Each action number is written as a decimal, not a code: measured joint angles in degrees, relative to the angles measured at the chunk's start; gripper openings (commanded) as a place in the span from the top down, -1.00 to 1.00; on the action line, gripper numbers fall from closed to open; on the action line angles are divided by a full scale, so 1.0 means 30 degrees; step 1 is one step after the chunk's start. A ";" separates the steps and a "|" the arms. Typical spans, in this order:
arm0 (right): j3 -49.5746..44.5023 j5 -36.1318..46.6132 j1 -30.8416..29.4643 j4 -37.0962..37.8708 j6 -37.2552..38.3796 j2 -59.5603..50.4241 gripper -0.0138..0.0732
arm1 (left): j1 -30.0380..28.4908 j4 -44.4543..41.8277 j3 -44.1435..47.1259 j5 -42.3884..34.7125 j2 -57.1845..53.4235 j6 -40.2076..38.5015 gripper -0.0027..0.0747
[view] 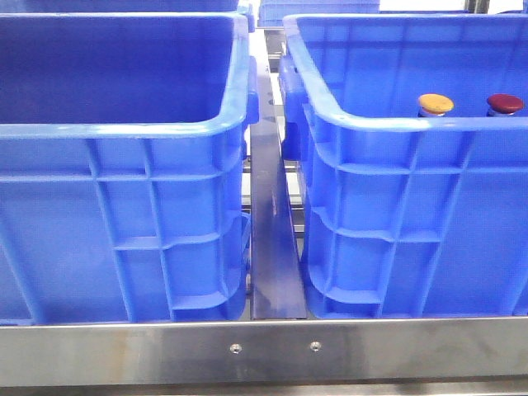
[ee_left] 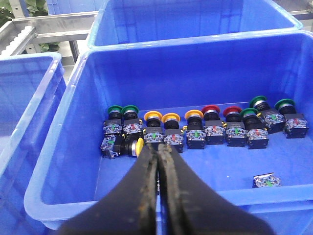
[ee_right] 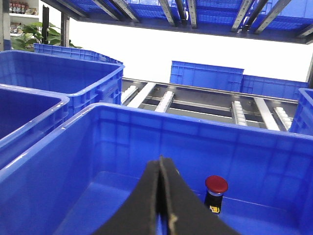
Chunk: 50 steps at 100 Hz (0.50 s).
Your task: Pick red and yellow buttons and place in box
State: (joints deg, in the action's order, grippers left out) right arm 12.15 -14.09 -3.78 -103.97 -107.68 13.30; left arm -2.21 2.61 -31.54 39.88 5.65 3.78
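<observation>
Though rims hide button bodies, yellow cap (view: pixel 435 104), red cap (view: pixel 504 103), both claws closed, empty.

left crate (view: pixel 124 206) beside right crate (view: pixel 412 214) | two buttons (view: pixel 436 104) in right crate, side by side

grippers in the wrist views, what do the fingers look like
Both the left gripper and the right gripper have black, smooth fingers tapering to a narrow tip. A worn, yellowish-brown line runs along their inner edges. No cables or markings show.
</observation>
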 measured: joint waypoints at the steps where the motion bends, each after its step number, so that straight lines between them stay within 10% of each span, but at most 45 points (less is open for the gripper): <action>1: 0.0000 0.0000 0.0000 0.0000 0.0000 0.0000 0.84 | 0.0000 0.0000 0.0000 0.0000 0.0000 0.0000 0.98; 50: 0.0000 0.0000 0.0000 0.0000 0.0000 0.0000 0.84 | 0.0000 -0.1398 0.5892 -0.8387 -0.0197 -0.1547 0.98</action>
State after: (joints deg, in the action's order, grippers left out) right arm 12.15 -14.09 -3.78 -103.97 -107.68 13.30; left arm -2.21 -1.58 -13.87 14.72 5.06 -0.86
